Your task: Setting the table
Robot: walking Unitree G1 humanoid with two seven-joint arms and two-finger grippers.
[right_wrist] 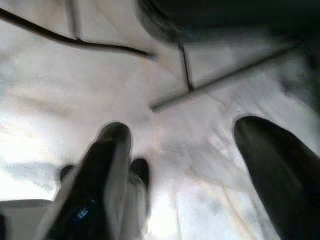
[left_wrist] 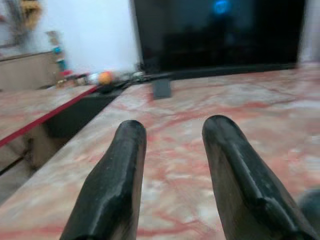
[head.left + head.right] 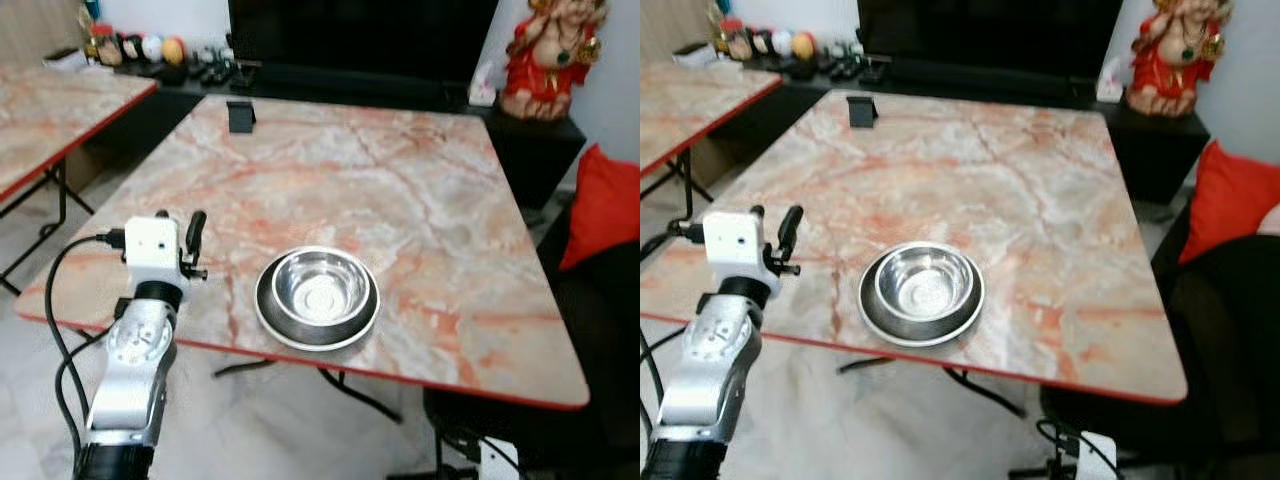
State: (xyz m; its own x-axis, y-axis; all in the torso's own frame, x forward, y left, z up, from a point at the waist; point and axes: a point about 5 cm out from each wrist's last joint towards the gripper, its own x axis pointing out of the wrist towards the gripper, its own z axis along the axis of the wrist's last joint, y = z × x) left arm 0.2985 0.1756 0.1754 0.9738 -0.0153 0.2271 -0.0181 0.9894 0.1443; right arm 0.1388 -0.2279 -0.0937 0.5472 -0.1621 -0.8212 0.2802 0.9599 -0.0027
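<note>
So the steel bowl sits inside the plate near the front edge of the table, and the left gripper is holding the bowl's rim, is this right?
Not quite. The left eye view shows the left gripper open and apart from the steel bowl, holding nothing. The bowl does sit inside the plate near the table's front edge.

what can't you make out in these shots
- Small items on the far shelf: too small to identify in the left eye view.
- Bowl: blurred, cut off by the left wrist view's edge.
- Floor: blurred in the right wrist view, behind the right gripper.
</note>
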